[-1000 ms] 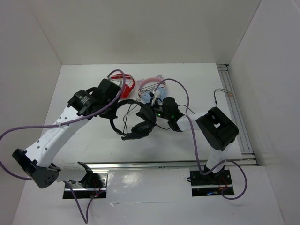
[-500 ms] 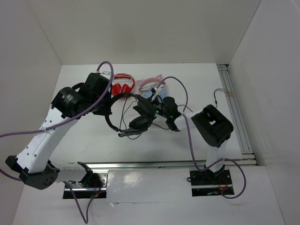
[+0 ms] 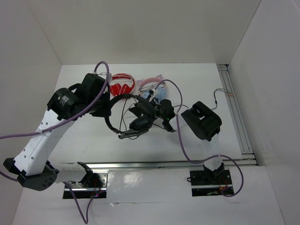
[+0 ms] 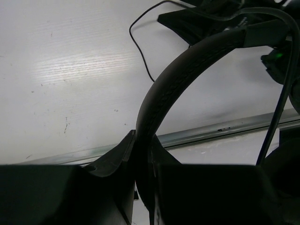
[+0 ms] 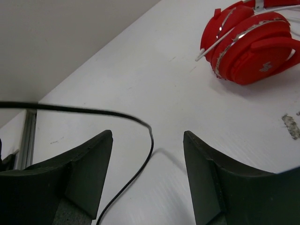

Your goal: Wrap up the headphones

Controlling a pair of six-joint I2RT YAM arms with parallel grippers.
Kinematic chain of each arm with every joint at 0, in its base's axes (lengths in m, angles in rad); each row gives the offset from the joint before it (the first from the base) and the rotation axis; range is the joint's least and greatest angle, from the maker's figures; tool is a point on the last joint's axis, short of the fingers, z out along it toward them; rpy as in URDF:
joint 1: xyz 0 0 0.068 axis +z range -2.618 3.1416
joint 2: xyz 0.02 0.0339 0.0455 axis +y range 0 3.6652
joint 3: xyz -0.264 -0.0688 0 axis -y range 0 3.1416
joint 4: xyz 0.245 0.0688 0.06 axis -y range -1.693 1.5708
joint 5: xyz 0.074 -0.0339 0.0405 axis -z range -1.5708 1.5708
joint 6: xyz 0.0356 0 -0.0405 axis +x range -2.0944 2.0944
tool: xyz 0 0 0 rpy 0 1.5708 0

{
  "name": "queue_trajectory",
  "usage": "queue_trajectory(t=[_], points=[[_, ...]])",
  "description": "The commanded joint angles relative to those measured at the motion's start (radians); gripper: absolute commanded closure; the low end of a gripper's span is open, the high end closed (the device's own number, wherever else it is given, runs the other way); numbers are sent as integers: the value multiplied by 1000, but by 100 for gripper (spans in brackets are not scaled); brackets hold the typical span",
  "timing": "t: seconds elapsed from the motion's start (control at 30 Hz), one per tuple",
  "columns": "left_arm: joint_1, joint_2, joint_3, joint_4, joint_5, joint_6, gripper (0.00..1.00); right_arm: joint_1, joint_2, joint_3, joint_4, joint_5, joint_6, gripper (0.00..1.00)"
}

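Observation:
The black headphones point(image 3: 139, 123) hang lifted over the middle of the table, with the boom mic point(image 3: 127, 135) at the bottom. My left gripper point(image 3: 107, 106) is shut on the headband; in the left wrist view the band point(image 4: 187, 70) arcs up out of the closed fingers point(image 4: 123, 154). My right gripper point(image 3: 158, 110) is open with its fingers under the earcups. In the right wrist view the thin black cable point(image 5: 70, 110) runs loosely between its spread fingers point(image 5: 93, 159) without being gripped.
The red-and-white headphones point(image 3: 123, 86) and the pink and light-blue cat-ear headphones point(image 3: 152, 89) lie at the back of the table; the red pair point(image 5: 253, 47) shows ahead of my right gripper. A metal rail point(image 3: 164, 164) runs along the near edge and another point(image 3: 234, 108) along the right side.
My left gripper has moved up with the headband, lifting the headphones higher. My right arm has swung in to the left, its gripper still open.

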Motion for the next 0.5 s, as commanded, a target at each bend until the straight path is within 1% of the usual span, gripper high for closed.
queue_trajectory(t=[0.0, 0.1, 0.3, 0.33, 0.37, 0.47], points=[[-2, -44, 68, 40, 48, -29, 100, 23, 63, 95, 142, 9, 40, 31], [-2, -44, 77, 29, 48, -38, 100, 41, 124, 170, 161, 18, 60, 31], [-2, -53, 95, 20, 48, -38, 100, 70, 229, 335, 112, 39, 60, 31], [-2, -53, 95, 20, 39, -38, 100, 70, 256, 349, 103, 39, 60, 33], [-2, -53, 95, 20, 39, -38, 100, 81, 270, 359, 103, 39, 69, 33], [-2, -53, 115, 20, 28, -47, 100, 90, 325, 379, 127, 39, 101, 42]])
